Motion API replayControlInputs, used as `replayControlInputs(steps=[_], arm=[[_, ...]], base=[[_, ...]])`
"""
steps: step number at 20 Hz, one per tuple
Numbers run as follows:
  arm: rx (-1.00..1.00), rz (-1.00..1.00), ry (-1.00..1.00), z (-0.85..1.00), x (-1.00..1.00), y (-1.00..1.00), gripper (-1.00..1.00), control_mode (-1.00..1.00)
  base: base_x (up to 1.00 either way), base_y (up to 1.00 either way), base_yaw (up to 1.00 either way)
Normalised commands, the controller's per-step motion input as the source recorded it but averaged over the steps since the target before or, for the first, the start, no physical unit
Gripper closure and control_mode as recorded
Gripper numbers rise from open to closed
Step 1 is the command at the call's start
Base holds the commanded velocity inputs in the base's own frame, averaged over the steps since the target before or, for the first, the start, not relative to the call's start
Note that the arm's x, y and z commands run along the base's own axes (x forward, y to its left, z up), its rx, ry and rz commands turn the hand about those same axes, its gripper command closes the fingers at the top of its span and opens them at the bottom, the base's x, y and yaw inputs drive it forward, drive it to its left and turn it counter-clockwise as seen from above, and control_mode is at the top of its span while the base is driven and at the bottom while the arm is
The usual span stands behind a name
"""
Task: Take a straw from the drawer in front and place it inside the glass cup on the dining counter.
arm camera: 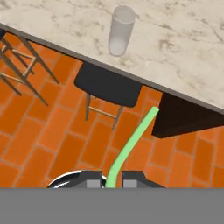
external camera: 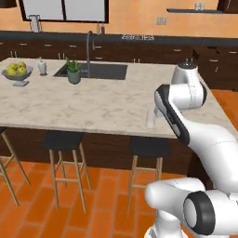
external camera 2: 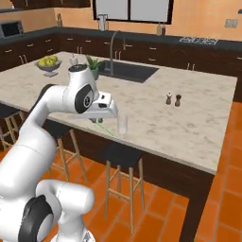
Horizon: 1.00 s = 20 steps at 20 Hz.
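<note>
1. My two-finger gripper is clamped on the thin light green straw; in the hand view the straw runs up from between my dark finger tips toward one o'clock, over the orange tiled floor.
2. In the right base view the same straw shows as a faint green line slanting down from my hand, just left of the clear glass tumbler.
3. The hand view shows the glass tumbler upright at twelve o'clock on the beige veined marble island counter, close to its near edge, apart from the straw tip.
4. In the left base view my white arm hides the hand, and the tumbler shows faintly beside my forearm at the counter's near edge.
5. The right base view shows two small shakers on the marble at two o'clock from the tumbler; the left base view does not.
6. Both base views show one grey bowl of yellow-green fruit, one small potted plant, one dark sink with one tall faucet.
7. Black-seated wooden stools: three in the left base view, one whole in the hand view.
</note>
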Motion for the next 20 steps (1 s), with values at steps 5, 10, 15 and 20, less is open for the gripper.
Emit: replayControlInputs(steps=[5,10,15,20], arm=[[0.0,0.0,0.0,0.0,0.0,0.0,1.0,1.0],[0.0,0.0,0.0,0.0,0.0,0.0,1.0,1.0],[0.0,0.0,0.0,0.0,0.0,0.0,1.0,1.0],[0.0,-0.06,0.0,0.02,0.07,0.05,1.0,-1.0]], base=[[0.8,0.41,-0.29],[0.93,0.03,-0.24],[0.84,0.21,-0.31],[0.57,0.41,-0.28]])
